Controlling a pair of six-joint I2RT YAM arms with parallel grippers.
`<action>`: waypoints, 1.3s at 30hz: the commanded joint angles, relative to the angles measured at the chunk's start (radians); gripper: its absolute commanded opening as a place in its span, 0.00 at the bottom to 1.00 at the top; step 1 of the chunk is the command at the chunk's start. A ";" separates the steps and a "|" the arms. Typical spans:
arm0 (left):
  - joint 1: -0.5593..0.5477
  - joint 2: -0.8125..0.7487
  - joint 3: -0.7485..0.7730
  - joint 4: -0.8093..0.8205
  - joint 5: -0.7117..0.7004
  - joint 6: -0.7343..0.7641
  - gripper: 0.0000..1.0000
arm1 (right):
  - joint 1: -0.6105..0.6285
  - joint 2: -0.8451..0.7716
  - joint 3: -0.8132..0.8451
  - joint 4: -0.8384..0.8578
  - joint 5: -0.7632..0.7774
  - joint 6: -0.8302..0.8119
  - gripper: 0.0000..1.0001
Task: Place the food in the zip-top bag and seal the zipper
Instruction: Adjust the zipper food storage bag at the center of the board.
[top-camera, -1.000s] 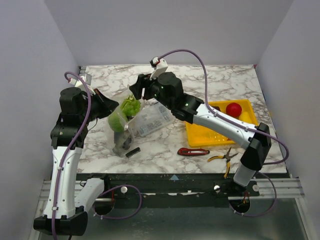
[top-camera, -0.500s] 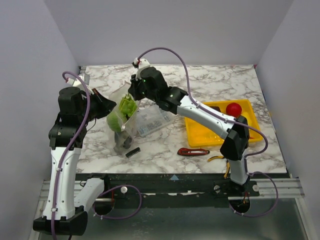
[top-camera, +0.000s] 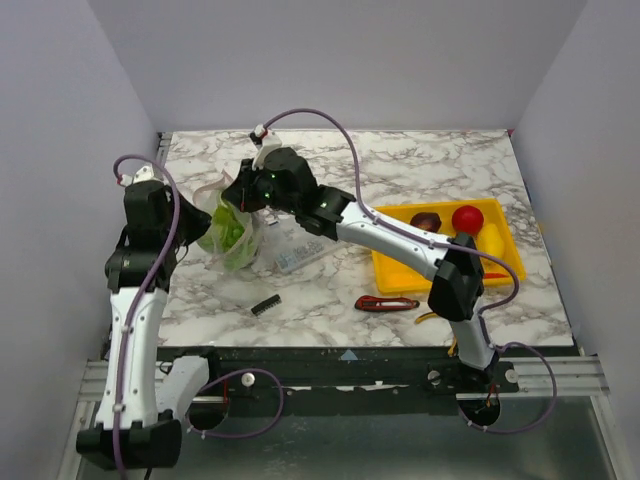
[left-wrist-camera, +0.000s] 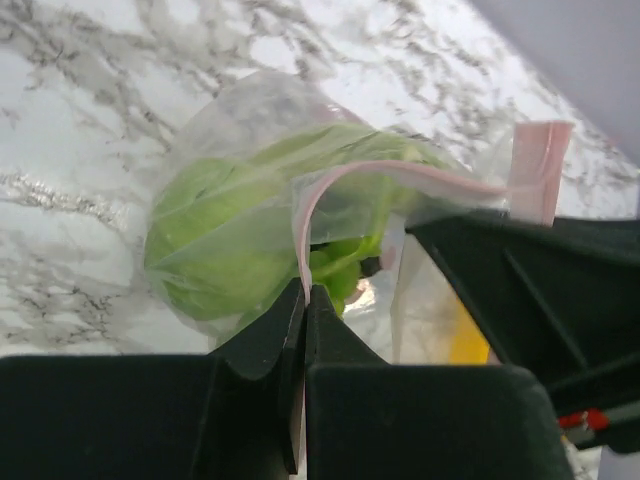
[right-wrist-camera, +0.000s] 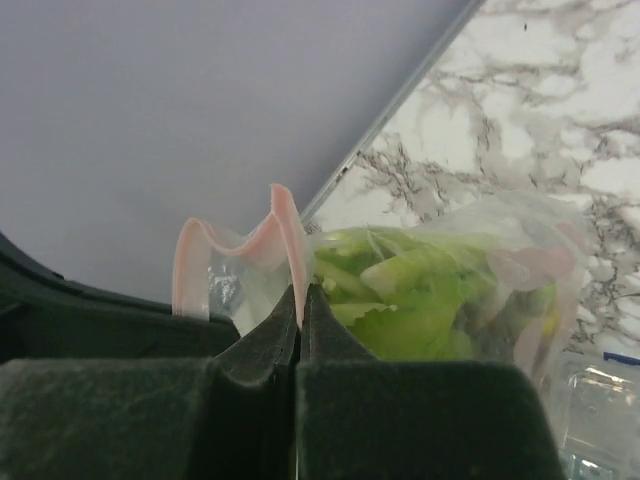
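The clear zip-top bag (top-camera: 232, 238) hangs between both grippers at the table's left, holding green food (top-camera: 229, 228): cabbage (left-wrist-camera: 215, 250) and celery (right-wrist-camera: 420, 300). My left gripper (left-wrist-camera: 303, 296) is shut on the pinkish zipper (left-wrist-camera: 400, 172) at one side of the mouth. My right gripper (right-wrist-camera: 300, 298) is shut on the zipper (right-wrist-camera: 286, 228) at another spot. In the top view the left gripper (top-camera: 197, 215) and right gripper (top-camera: 234, 196) flank the bag's top. A red tomato (top-camera: 467, 218), a dark eggplant (top-camera: 427, 220) and a yellow fruit (top-camera: 493, 236) lie in the yellow tray (top-camera: 400, 276).
A rigid clear box of small parts (top-camera: 303, 247) lies right of the bag, under the right arm. A red-handled knife (top-camera: 386, 303) and yellow-handled pliers (top-camera: 432, 318) rest near the front edge. A small black piece (top-camera: 265, 304) lies in front of the bag.
My right gripper swung left to the bag's mouth and shut on the zipper. The bag shifted left and sits more bunched between the grippers. The left arm moved slightly.
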 joint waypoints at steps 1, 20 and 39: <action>0.084 0.094 0.101 -0.021 0.120 0.009 0.00 | 0.002 0.069 0.074 0.003 -0.025 0.012 0.00; 0.096 -0.021 0.104 -0.030 0.065 0.036 0.00 | 0.003 0.006 0.064 -0.004 -0.004 -0.044 0.01; 0.098 -0.015 0.120 0.017 0.155 -0.023 0.00 | -0.005 -0.115 0.126 -0.284 0.068 -0.124 0.59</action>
